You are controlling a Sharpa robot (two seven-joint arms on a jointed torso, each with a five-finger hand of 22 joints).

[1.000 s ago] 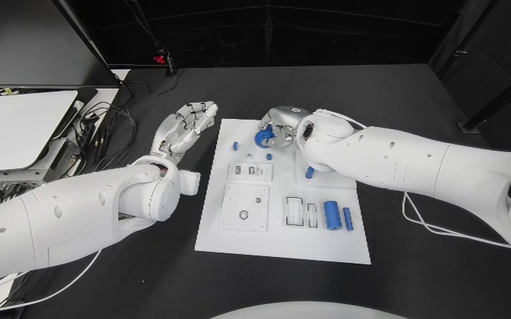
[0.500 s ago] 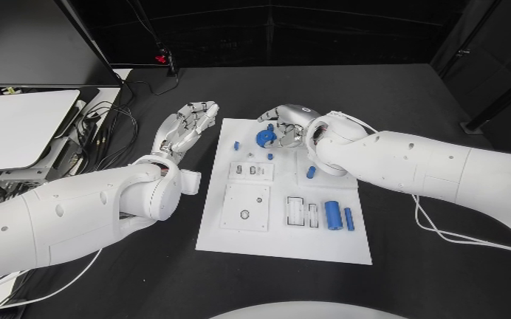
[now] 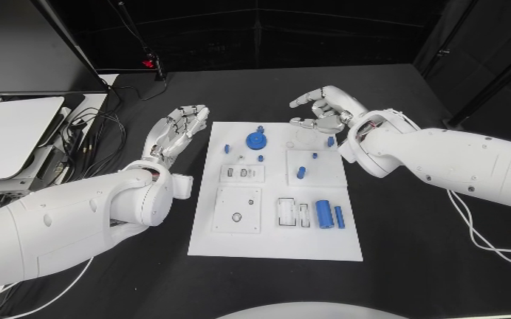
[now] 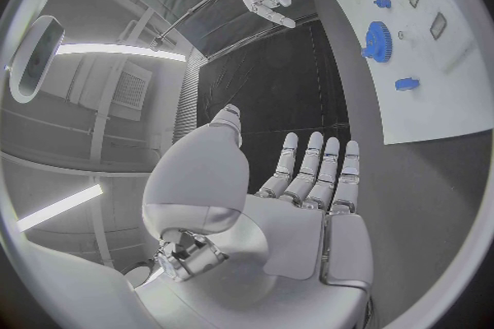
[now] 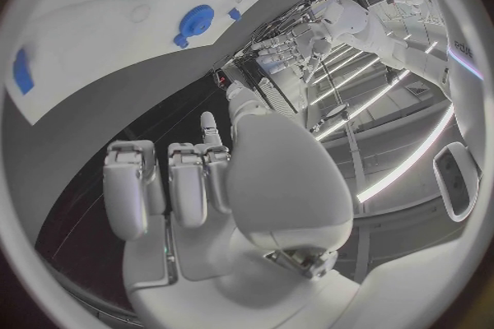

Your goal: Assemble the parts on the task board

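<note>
The white task board (image 3: 275, 239) lies in the middle of the table. A blue gear (image 3: 257, 140) sits on its far part, free of both hands; it is also seen in the wrist views as the gear (image 4: 377, 41) and the gear (image 5: 196, 19). Small blue pegs (image 3: 301, 173) dot the board, and a blue cylinder (image 3: 323, 213) and a thin blue bar (image 3: 340, 217) lie near its right edge. My right hand (image 3: 328, 110) hovers past the board's far right corner, fingers apart and holding nothing. My left hand (image 3: 179, 131) is held up and open just left of the board.
Cables (image 3: 94, 128) and a white flat device (image 3: 23, 123) sit at the table's left edge. A stand (image 3: 125, 20) rises at the back left. Bare black table lies to the right of the board and in front of it.
My right hand has let go of the blue gear and drawn back to the far right; the gear stays on the board. The camera view has shifted. The left hand has kept still.
</note>
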